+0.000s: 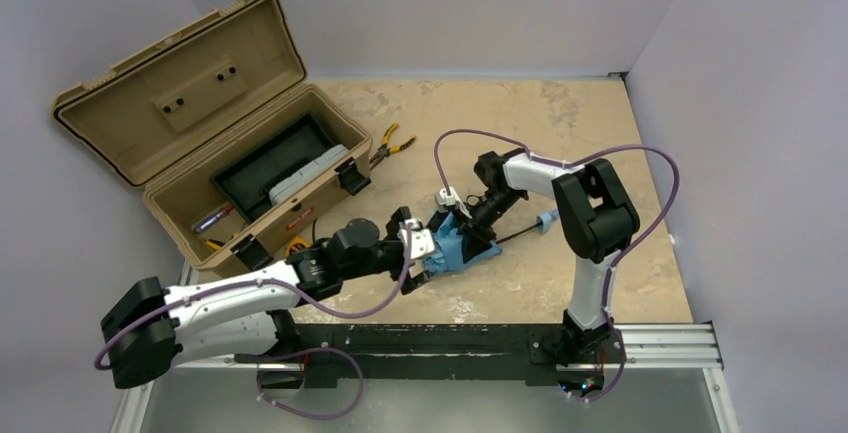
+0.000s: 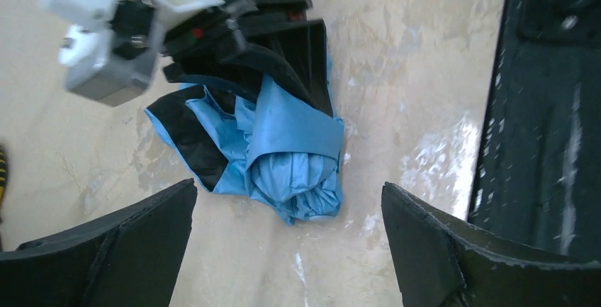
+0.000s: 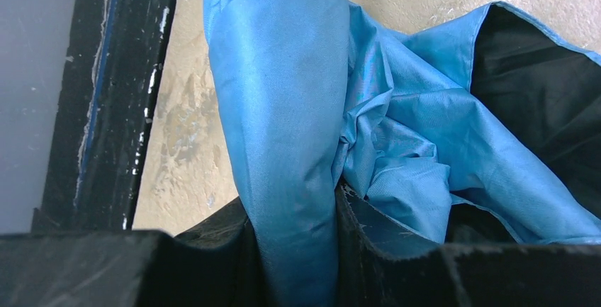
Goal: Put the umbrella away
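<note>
The umbrella (image 1: 458, 245) lies as a crumpled sky-blue bundle with black lining on the table between the two arms. Its thin black shaft runs right to the small blue handle (image 1: 545, 219). My left gripper (image 2: 289, 193) is open, its black fingers (image 2: 142, 236) spread wide just short of the rolled end of the umbrella (image 2: 294, 158), touching nothing. My right gripper (image 3: 294, 215) is shut on a long fold of the umbrella's fabric (image 3: 283, 94). In the top view the right gripper (image 1: 468, 221) sits at the bundle's far side and the left gripper (image 1: 430, 263) at its near-left.
An open tan toolbox (image 1: 110, 118) stands at the back left, with a black tray and small items inside. Yellow-handled pliers (image 1: 392, 143) lie beside it. A black base rail (image 1: 450, 338) runs along the near edge. Walls close the back and right.
</note>
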Tool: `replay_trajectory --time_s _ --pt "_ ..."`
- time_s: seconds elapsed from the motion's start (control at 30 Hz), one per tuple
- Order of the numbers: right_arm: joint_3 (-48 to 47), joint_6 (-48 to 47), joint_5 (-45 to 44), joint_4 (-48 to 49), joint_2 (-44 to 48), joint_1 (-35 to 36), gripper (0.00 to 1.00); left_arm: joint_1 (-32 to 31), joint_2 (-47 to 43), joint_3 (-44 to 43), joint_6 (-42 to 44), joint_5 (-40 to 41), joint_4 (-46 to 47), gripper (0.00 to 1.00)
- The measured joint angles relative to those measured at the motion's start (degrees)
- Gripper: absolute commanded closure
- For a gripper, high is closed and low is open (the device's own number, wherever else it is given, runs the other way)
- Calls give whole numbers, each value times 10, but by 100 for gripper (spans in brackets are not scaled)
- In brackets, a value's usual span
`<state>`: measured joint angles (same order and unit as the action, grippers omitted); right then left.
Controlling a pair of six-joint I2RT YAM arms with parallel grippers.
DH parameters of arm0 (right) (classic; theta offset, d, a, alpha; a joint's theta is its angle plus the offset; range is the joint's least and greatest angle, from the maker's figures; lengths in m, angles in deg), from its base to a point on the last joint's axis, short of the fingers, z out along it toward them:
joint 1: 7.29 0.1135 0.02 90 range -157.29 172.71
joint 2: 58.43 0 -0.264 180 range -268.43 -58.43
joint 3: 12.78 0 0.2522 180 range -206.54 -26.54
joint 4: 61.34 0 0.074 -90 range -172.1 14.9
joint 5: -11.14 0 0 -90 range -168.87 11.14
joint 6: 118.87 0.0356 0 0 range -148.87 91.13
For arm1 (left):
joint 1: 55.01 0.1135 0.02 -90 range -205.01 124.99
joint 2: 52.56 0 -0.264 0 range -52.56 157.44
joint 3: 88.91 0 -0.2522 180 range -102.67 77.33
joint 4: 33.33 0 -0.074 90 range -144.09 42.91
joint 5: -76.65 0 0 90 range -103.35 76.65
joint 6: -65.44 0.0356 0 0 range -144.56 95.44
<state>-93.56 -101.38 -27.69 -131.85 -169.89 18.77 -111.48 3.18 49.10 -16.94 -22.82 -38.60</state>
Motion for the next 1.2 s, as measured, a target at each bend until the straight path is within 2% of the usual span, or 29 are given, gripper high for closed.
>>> replay_trajectory --time_s 0.2,0.37,0.53,0.7,0.87,0.93,0.97,1.1,1.13,1.2 --pt "-9 7 6 -16 -13 -3 100 -61 122 -24 142 58 13 0" --pt "-10 13 9 -21 -17 -5 100 -85 203 -62 220 94 41 0" --pt "-11 18 11 -23 -19 -6 100 -91 255 -78 262 115 71 1" --pt "-16 19 11 -27 -22 -7 100 -92 299 -92 276 113 73 9" --pt "-24 20 11 -33 -27 -7 97 -92 355 -101 269 120 60 28" --pt "-26 21 11 -37 -26 -8 91 -92 372 -116 258 131 60 44" --pt "-27 21 11 -38 -26 -10 85 -92 380 -122 250 134 58 57" --pt "-33 26 2 -51 -24 -23 64 -89 407 -142 216 137 54 93" --pt "-35 26 -1 -56 -24 -29 59 -84 412 -150 205 135 52 99" --pt "-40 27 -5 -61 -17 -41 52 -71 420 -161 193 122 51 100"
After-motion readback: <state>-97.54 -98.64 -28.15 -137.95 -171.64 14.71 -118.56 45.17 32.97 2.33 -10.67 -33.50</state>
